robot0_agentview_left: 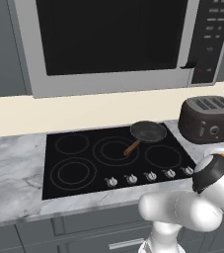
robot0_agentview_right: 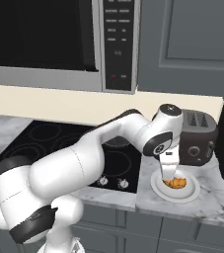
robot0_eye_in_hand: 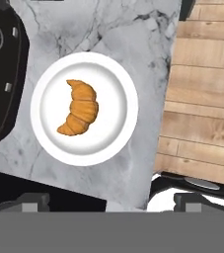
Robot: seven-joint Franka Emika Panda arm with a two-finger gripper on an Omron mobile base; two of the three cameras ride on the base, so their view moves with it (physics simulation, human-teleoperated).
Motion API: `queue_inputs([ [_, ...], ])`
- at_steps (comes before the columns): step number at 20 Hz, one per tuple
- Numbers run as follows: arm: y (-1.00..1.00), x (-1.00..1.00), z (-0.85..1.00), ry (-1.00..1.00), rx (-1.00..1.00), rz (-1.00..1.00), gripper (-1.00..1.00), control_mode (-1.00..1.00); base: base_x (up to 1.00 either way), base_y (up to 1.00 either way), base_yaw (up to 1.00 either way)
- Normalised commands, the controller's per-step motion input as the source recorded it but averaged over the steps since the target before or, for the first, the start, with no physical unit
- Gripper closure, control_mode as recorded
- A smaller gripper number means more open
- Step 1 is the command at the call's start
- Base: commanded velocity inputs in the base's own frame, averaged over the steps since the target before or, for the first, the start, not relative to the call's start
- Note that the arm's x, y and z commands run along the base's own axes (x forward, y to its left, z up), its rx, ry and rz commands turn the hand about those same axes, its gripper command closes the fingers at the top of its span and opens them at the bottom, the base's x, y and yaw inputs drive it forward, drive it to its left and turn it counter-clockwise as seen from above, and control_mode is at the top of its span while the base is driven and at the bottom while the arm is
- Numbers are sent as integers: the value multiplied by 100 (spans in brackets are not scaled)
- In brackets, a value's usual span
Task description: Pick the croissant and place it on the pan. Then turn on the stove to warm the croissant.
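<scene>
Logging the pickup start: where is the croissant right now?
The croissant lies on the white plate on the marble counter, right of the stove, in front of the toaster, below the hand.

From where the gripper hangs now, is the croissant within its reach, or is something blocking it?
Probably yes. The gripper hangs right above the croissant, which lies alone on the white plate with nothing over it. The toaster stands behind, off the path.

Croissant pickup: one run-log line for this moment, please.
phase: approach | gripper: open, above croissant | croissant: on white plate | pan: empty, on stove
</scene>
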Motion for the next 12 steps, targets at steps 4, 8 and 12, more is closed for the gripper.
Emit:
queue_inputs([
  [4,-19,0,-13,2,3,-1,-100,-100,0,0,0],
  [8,-14,0,-16,1,5,-1,-100,-100,0,0,0],
  [12,-10,0,-21,0,4,-2,-100,-100,0,0,0],
])
